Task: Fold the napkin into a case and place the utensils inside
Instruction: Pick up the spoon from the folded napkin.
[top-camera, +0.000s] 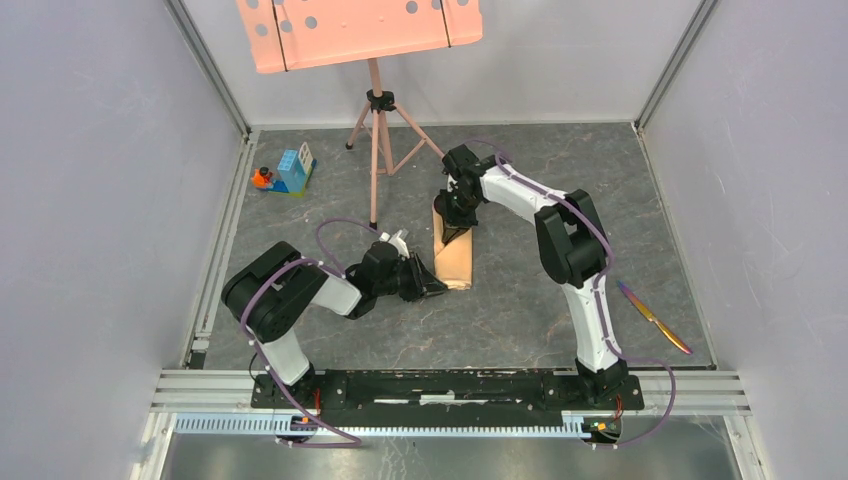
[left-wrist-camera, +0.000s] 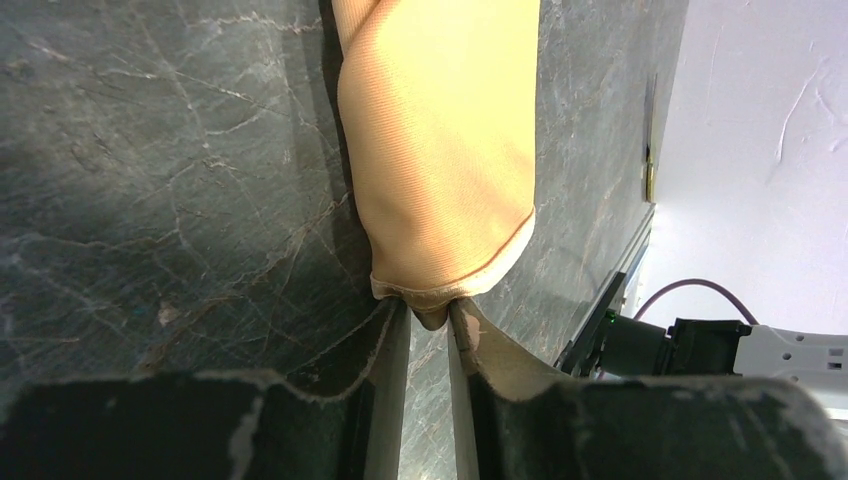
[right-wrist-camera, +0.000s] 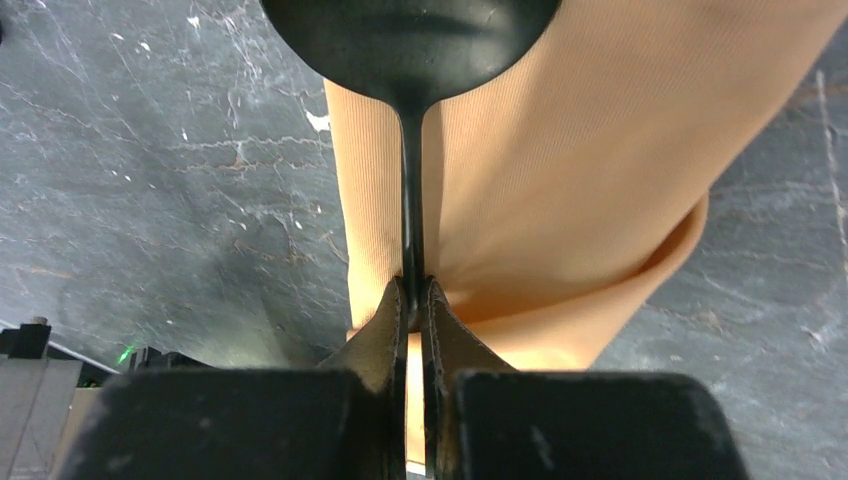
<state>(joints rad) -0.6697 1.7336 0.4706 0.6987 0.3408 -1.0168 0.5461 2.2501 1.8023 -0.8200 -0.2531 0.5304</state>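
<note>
The case (top-camera: 455, 258) is a narrow peach-tan folded cloth lying on the dark table at the centre. My left gripper (top-camera: 436, 284) is at its near end, shut on the hem of the cloth (left-wrist-camera: 430, 305). My right gripper (top-camera: 458, 226) is over the case's far end, shut on the thin handle of a black utensil (right-wrist-camera: 411, 230) whose round head (right-wrist-camera: 410, 40) points away over the cloth (right-wrist-camera: 560, 200). A second slim utensil (top-camera: 654, 318), gold-orange with a dark end, lies on the table at the right. It also shows in the left wrist view (left-wrist-camera: 650, 175).
A pink music-stand tripod (top-camera: 376, 150) stands behind the case, its salmon perforated tray (top-camera: 360, 30) overhead. Toy blocks (top-camera: 290, 172) sit at the back left. Grey walls close in the left, right and back sides. A metal rail (top-camera: 450, 385) runs along the near edge.
</note>
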